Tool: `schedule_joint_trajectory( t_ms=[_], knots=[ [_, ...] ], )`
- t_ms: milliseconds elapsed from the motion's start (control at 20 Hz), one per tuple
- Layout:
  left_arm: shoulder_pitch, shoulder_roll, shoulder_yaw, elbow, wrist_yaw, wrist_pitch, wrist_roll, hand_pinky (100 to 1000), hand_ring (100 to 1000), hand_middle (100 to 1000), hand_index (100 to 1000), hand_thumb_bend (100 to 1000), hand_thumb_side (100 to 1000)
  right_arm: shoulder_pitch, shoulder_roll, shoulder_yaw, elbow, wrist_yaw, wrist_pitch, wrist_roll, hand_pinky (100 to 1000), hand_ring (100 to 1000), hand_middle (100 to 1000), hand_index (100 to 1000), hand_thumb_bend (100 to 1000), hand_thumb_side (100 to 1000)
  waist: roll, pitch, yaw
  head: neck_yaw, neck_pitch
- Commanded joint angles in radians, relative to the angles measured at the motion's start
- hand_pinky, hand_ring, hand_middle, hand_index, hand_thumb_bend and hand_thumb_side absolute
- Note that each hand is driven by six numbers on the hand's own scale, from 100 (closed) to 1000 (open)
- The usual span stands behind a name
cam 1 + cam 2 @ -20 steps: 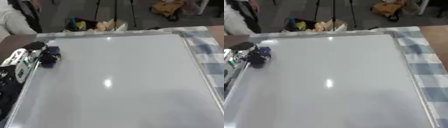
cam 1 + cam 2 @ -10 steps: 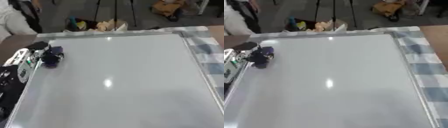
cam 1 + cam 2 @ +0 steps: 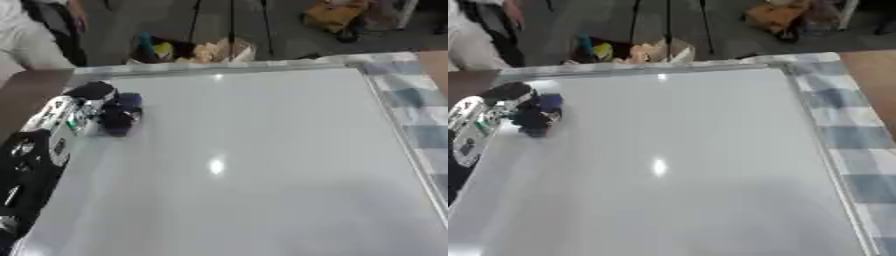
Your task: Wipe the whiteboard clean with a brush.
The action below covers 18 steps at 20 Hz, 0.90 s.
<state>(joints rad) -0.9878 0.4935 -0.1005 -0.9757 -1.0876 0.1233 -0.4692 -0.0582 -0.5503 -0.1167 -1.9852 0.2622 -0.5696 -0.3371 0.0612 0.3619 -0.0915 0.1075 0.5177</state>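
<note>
the left hand (image 3: 92, 107) held a dark brush (image 3: 120, 116), its fingers curled around it. the brush sat on the whiteboard (image 3: 254, 165), close to the board's left edge and near its far left corner. the rest of the whiteboard stretched away to the right of the hand, so the next wipe would likely go that way. the right hand did not show. no marks or writing could be read on the whiteboard. a checked cloth (image 3: 837, 130) lay along its right edge.

Item count: 1 whiteboard (image 3: 254, 160), lying flat. 1 left hand (image 3: 74, 112) at the board's left edge. 1 dark brush (image 3: 120, 115), directly at the fingers of that hand. 1 checked cloth (image 3: 846, 130), under the board, far right of the hand.
</note>
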Motion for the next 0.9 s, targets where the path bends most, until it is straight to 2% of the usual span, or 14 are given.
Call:
schedule_joint_trajectory(
  t_ms=[50,500,700,900],
  knots=[
    [-0.027,0.002,-0.006,-0.006,-0.022,0.001,0.000,407,434,314,378,100,719,-0.008,-0.019,-0.010,-0.015,-0.009,0.002,0.005,780,811,705,859,100,965,-0.001,-0.022,-0.003,0.006,-0.003],
    [-0.037,-0.017,-0.024,0.002,-0.053,-0.028,0.014,402,430,309,376,100,717,-0.011,-0.019,-0.010,-0.015,-0.016,0.004,0.011,780,811,702,858,100,965,0.001,-0.021,-0.005,0.008,-0.001],
    [-0.038,-0.018,-0.029,0.009,-0.077,-0.033,0.018,332,431,310,377,100,708,-0.013,-0.019,-0.010,-0.015,-0.018,0.004,0.014,780,811,702,858,100,965,0.002,-0.020,-0.004,0.008,-0.001],
    [-0.035,-0.017,-0.032,0.019,-0.106,-0.040,0.029,333,429,307,374,100,707,-0.012,-0.021,-0.011,-0.015,-0.020,0.002,0.014,780,811,702,858,100,965,0.001,-0.021,-0.002,0.009,-0.001]
  ],
)
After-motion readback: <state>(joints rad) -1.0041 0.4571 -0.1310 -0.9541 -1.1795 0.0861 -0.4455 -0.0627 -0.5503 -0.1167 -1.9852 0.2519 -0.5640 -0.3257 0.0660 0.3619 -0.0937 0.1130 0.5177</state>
